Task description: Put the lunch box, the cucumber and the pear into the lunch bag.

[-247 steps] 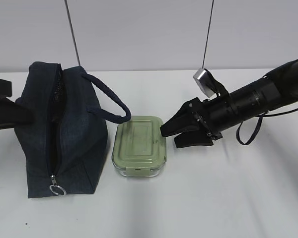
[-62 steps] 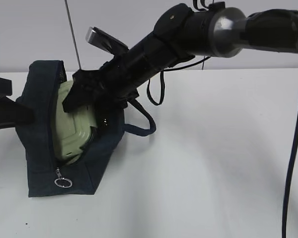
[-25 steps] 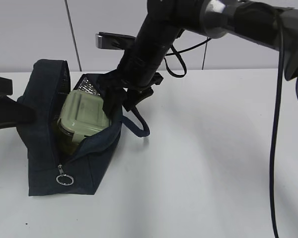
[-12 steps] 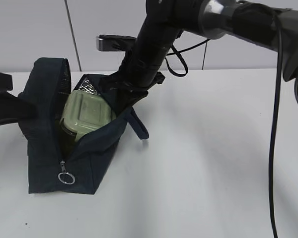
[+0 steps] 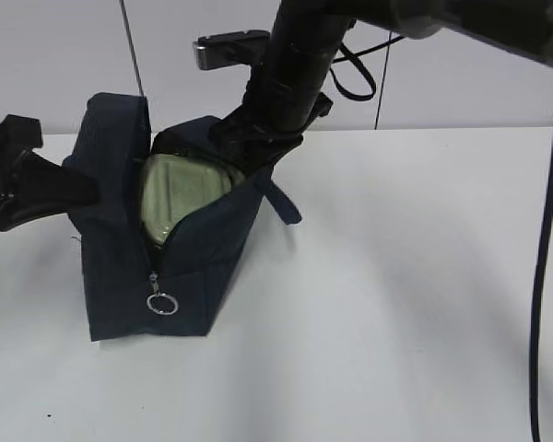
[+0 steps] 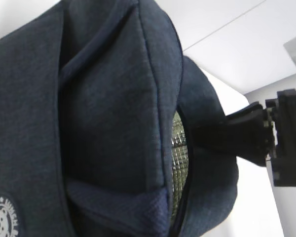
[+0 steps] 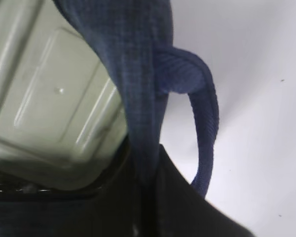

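Note:
The navy lunch bag (image 5: 189, 267) is held open just above the white table, its zipper ring (image 5: 161, 303) hanging at the front. Inside it the lunch box (image 5: 178, 189) sits tilted, showing its sage-green lid (image 7: 54, 98). My right gripper (image 5: 251, 147) comes down from above and is shut on the bag's right rim; in the right wrist view the fabric edge (image 7: 140, 98) runs between the dark jaws. My left gripper (image 5: 85, 189) is shut on the bag's left wall. The bag's side (image 6: 89, 113) fills the left wrist view. The cucumber and the pear are out of view.
A strap handle (image 5: 281, 201) hangs off the bag's right side. The silver lining (image 6: 177, 148) shows in the opening. A black cable (image 5: 546, 230) hangs at the far right. The white table (image 5: 396, 322) spreads out to the right of the bag.
The right gripper has shut on the bag's right rim. The bag has shifted right and hangs higher, with the lunch box deeper inside. The left gripper has moved right with it.

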### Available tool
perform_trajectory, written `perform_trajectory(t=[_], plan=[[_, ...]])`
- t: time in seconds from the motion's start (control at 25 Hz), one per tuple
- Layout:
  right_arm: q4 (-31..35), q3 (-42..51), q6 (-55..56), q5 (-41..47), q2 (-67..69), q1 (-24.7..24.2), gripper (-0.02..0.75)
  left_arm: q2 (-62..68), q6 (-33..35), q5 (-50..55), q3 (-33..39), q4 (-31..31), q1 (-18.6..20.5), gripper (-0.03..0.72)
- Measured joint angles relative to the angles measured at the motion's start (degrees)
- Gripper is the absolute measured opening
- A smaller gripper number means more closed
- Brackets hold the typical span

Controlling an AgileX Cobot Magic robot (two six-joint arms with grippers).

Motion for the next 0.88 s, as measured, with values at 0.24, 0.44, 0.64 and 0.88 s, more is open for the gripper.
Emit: perform_trajectory(t=[0.24, 0.44, 0.64, 0.88], plan=[[-6.74, 0.00, 1.98, 1.09, -4.28, -0.46, 0.006, 2.81, 4.89, -4.15, -0.55, -6.66, -8.28, -0.016], [-8.25, 3.64, 2.70, 1.53, -8.35, -2.64, 0.006, 4.66, 5.30, -6.80, -4.58, -7.42, -13.50, -0.016], [-6.32, 12.12, 2.83, 1.43, -12.88, -7.36, 0.006, 8.09, 5.34, -6.97, -8.52, -7.94, -16.33, -0.016], [-3.12, 17.30, 2.11, 1.18, -14.35, -9.11, 0.006, 12.16, 5.34, -5.96, -9.44, -8.93, -18.78, -0.016]])
